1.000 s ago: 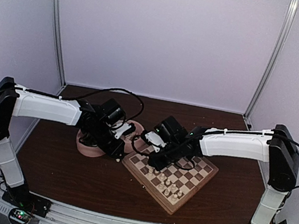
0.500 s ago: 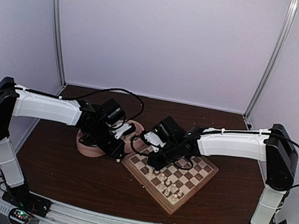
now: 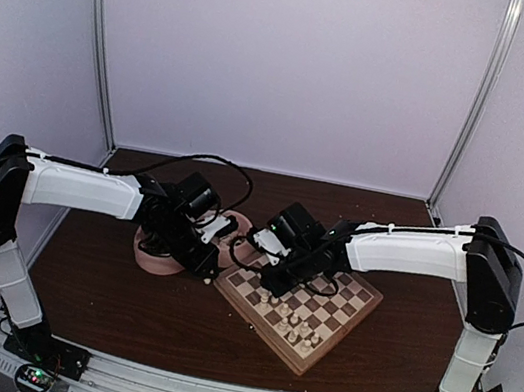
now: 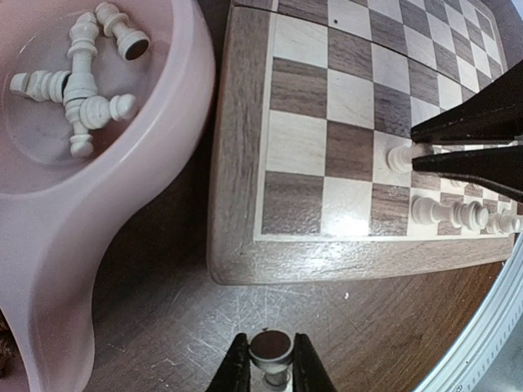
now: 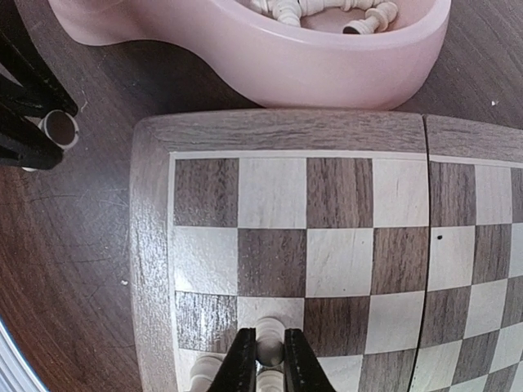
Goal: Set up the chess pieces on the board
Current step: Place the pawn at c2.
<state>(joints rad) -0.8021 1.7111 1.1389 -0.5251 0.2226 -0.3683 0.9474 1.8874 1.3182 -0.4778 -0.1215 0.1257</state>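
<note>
Both arms grip a cream-white chessman at the board's point(image 3: 344, 307) corner nearest the pink dish point(image 3: 155, 253).

The left jaws are clamped on one white chessman point(image 4: 271, 349), held over the dark counter point(image 3: 123, 293) just outside the board's wooden rim, with its round base turned towards the wrist camera. The right jaws are closed on a second white chessman point(image 5: 270, 349) over a light square close to the board's edge, beside a short row of standing chessmen point(image 4: 433, 211) along that edge. More loose chessmen point(image 4: 78, 77) lie jumbled on their sides in the dish, which sits just beside the board. I cannot tell whether the right arm's piece touches its square.
</note>
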